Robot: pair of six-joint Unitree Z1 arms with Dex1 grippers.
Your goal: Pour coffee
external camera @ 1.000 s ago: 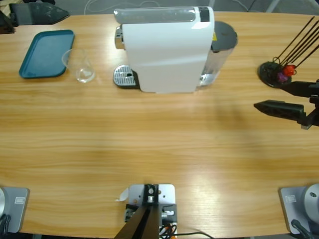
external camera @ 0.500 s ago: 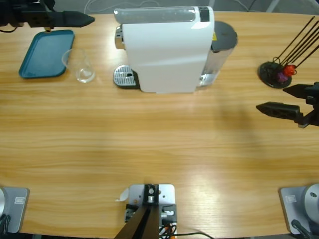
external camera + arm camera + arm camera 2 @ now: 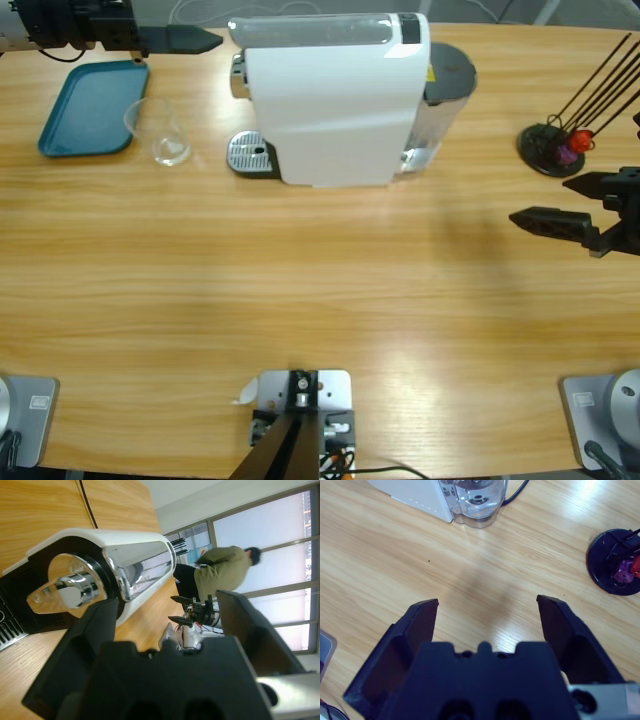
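I see no coffee anywhere: the clear glass [image 3: 165, 135] stands empty between the teal tray [image 3: 90, 105] and the coffee machine [image 3: 335, 95]. My left gripper [image 3: 195, 39], jaws apart and holding nothing, is far nearer it than the empty, open right gripper [image 3: 545, 205]. The left wrist view shows the machine's chrome spout [image 3: 75, 587].

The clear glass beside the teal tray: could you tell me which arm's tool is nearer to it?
Left. The left tool hovers just beyond the clear glass, by the coffee machine; the right tool is far across the table.
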